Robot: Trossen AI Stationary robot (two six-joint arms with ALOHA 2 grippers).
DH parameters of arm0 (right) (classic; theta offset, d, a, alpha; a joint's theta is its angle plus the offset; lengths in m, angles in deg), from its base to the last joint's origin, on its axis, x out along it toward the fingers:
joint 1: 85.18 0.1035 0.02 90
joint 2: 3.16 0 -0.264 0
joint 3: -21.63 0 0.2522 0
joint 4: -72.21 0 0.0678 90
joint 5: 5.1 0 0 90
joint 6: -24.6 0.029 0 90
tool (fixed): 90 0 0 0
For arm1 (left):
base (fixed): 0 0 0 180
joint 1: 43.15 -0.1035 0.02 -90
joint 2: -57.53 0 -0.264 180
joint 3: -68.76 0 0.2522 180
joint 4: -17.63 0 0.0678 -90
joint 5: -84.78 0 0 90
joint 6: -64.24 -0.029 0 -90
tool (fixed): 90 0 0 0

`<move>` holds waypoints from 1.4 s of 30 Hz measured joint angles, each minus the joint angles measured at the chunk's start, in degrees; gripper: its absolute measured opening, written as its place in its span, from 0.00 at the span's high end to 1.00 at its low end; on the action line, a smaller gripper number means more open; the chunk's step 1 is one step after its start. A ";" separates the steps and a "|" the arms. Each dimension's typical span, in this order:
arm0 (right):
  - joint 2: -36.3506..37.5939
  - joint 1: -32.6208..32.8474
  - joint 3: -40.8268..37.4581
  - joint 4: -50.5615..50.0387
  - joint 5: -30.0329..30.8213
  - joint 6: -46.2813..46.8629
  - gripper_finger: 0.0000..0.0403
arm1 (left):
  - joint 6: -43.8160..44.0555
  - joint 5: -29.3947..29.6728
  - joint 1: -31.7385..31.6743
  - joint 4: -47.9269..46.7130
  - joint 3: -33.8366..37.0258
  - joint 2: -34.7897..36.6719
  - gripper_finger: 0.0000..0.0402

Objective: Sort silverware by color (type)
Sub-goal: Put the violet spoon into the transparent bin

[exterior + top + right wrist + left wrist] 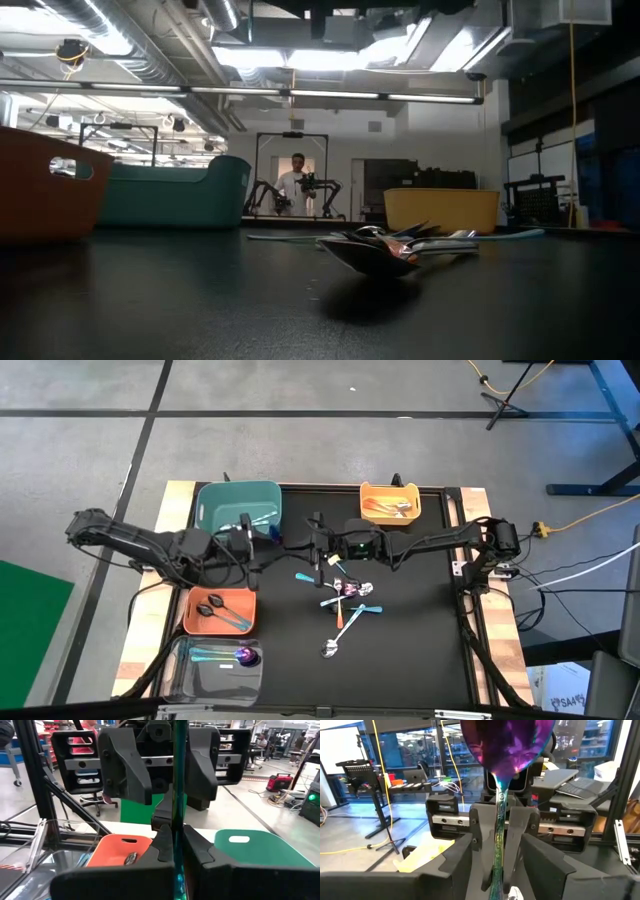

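An iridescent purple spoon [507, 745] stands upright above the middle of the table, bowl up. My right gripper [293, 547] reaches in level from the right and is shut on its handle. My left gripper [282, 547] faces it from the left, open, with one finger [127, 767] on each side of the handle and a gap to it. Several loose spoons [345, 602] in teal-blue, silver and other finishes lie on the black mat below the grippers; the low view shows them as a small heap [385, 250]. My right gripper pinches the spoon's thin handle [176, 815] between its two fingers, below the bowl. The fingers come level from the table's right and lie across the handle. The spoon is lifted clear of the table and stands upright; its bowl is above the fingers.
A teal bin [238, 505] stands at the far left and a yellow bin [390, 503] with copper spoons at the far right. An orange bin [220, 610] holds black spoons. A clear bin [215, 665] holds a blue and a purple one. A person [297, 185] stands far behind the table.
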 joint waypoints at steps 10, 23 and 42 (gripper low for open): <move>0.00 0.00 0.00 -0.17 -0.04 -0.02 1.00 | 0.00 -0.07 0.00 0.54 0.00 -1.30 0.61; 0.00 0.02 0.00 -0.49 -0.04 -0.01 1.00 | -0.02 0.24 0.00 0.48 0.00 -1.30 0.80; 0.00 0.00 0.00 -0.77 -0.02 0.00 1.00 | 0.02 0.37 0.00 0.40 0.00 -1.30 0.96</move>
